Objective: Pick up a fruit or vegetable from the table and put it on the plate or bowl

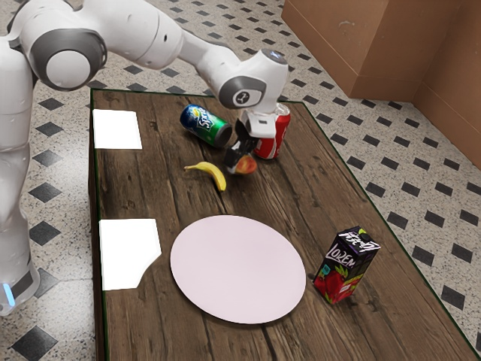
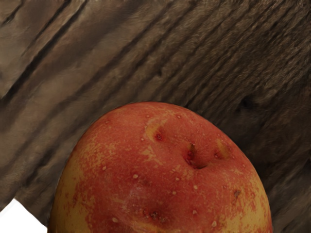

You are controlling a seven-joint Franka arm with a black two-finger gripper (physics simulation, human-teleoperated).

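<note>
One reddish fruit [image 1: 248, 165] sat gripped in the end effector [image 1: 241, 156]. Next seemed a carry to the plate [image 1: 237, 268], six o'clock.

Arm reaches in from exterior view's upper left, elbow bent, wrist angled down; gripper [image 1: 240, 159] clamped on red fruit [image 1: 249, 166].

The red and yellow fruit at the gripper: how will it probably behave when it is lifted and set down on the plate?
The red and yellow fruit looks round and smooth-skinned, so it may slip or turn in the gripper. Its skin shows a few small dents, so it may not be firm and could bruise if squeezed hard. On the flat plate it could roll.
</note>
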